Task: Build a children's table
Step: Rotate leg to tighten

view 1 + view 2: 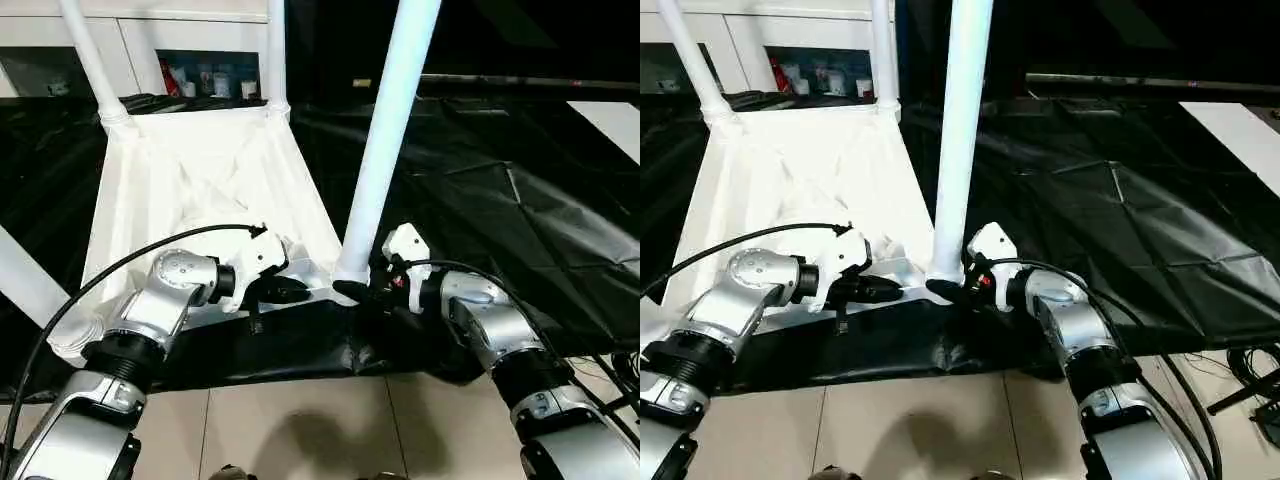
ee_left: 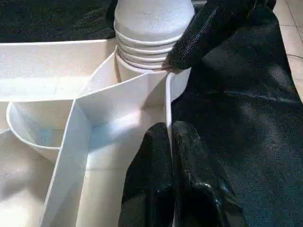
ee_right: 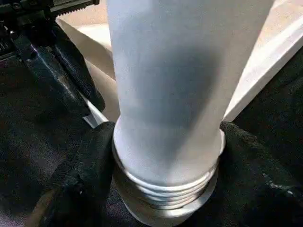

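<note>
The step in hand looks like screwing the near-right leg (image 1: 385,140) into its corner socket. To do it well, the right hand (image 1: 360,290) needs to be gripping low, just above the thread, turning the tube about its own axis and keeping it upright so the thread is not crossing. In the right wrist view its two black fingers (image 3: 80,184) are lying on either side of the leg's base and touching it, spread to the width of the tube; whether they are pinching firmly I cannot tell. Several thread rings (image 3: 165,194) are showing above the socket, so the leg is probably not fully seated.

The left hand (image 1: 275,292) is doing the steadying: its fingers (image 2: 156,175) are pressed together on the thin rim wall of the tabletop (image 1: 200,180), just beside that corner. It should be holding the top down so it is not twisting with the leg.

The tabletop is lying upside down in the centre-left of the head view, on black sheeting (image 1: 480,210) spread over a work table. It is white plastic, with ribs dividing its underside. Two more legs (image 1: 90,60) are standing in the far corners at the upper left, and another white tube is crossing the left edge of the picture.
</note>
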`<state>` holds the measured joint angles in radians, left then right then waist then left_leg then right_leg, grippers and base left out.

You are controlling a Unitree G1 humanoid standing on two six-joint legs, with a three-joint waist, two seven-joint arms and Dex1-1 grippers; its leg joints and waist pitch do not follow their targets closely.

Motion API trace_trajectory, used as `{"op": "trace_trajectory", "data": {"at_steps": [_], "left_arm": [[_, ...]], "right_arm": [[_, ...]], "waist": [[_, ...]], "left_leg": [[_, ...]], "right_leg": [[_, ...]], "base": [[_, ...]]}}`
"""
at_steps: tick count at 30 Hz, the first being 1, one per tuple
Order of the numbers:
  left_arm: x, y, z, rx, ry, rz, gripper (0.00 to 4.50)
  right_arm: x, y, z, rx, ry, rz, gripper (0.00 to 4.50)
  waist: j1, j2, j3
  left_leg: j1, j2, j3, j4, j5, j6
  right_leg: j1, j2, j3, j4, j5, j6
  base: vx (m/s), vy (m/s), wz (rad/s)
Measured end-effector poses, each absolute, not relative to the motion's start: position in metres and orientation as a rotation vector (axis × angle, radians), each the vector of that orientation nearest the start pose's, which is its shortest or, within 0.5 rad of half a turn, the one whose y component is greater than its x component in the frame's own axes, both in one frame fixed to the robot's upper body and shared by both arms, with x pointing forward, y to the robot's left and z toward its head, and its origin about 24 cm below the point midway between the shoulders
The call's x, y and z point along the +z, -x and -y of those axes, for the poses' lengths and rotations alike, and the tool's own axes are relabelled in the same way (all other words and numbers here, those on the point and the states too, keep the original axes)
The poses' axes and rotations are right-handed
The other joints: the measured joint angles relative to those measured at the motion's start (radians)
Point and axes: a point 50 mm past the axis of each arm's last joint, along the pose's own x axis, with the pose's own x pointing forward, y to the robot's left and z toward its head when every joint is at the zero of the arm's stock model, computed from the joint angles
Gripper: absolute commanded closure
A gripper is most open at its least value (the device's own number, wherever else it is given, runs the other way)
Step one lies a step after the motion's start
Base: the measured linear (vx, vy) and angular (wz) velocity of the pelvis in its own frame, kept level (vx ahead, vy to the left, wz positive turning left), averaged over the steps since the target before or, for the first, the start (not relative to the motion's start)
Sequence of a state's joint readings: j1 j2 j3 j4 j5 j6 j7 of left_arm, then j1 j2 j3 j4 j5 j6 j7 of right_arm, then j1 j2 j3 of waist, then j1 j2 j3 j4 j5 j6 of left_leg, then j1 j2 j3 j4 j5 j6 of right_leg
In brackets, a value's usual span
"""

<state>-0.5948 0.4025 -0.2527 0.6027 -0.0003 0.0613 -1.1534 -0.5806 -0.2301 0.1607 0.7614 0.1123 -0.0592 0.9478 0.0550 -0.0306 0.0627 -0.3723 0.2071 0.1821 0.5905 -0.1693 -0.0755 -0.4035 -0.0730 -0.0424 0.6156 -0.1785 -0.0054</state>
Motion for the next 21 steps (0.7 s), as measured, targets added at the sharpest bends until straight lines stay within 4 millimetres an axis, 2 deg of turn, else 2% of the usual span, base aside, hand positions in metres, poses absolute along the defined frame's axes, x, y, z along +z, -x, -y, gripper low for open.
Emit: {"op": "trace_trajectory", "data": {"at_steps": [8,15,21], "left_arm": [[0.058,-0.323,-0.147,-1.235,-0.411,-0.397,4.5],[0.053,-0.335,-0.122,-1.074,-0.414,-0.372,4.5],[0.051,-0.345,-0.095,-0.951,-0.396,-0.359,4.5]], "right_arm": [[0.036,-0.326,0.119,1.054,0.121,-0.237,1.73],[0.025,-0.337,0.107,0.711,0.031,-0.207,1.73],[0.026,-0.349,0.097,0.449,-0.043,-0.223,1.73]], "waist": [[-0.001,0.0,0.0],[-0.009,-0.001,-0.001],[-0.013,0.0,-0.001]], "left_leg": [[0.0,0.0,0.0,0.0,0.0,0.0],[0.004,0.0,0.001,-0.001,0.0,0.0],[0.002,-0.001,0.002,0.0,0.0,0.0]], "right_leg": [[0.0,0.0,0.0,0.0,0.0,0.0],[0.002,-0.001,0.0,0.0,-0.003,0.005],[0.002,-0.002,0.001,-0.001,-0.002,0.004]], "base": [[0.0,0.0,0.0],[0.0,0.0,0.0],[0.0,0.0,0.0]]}}
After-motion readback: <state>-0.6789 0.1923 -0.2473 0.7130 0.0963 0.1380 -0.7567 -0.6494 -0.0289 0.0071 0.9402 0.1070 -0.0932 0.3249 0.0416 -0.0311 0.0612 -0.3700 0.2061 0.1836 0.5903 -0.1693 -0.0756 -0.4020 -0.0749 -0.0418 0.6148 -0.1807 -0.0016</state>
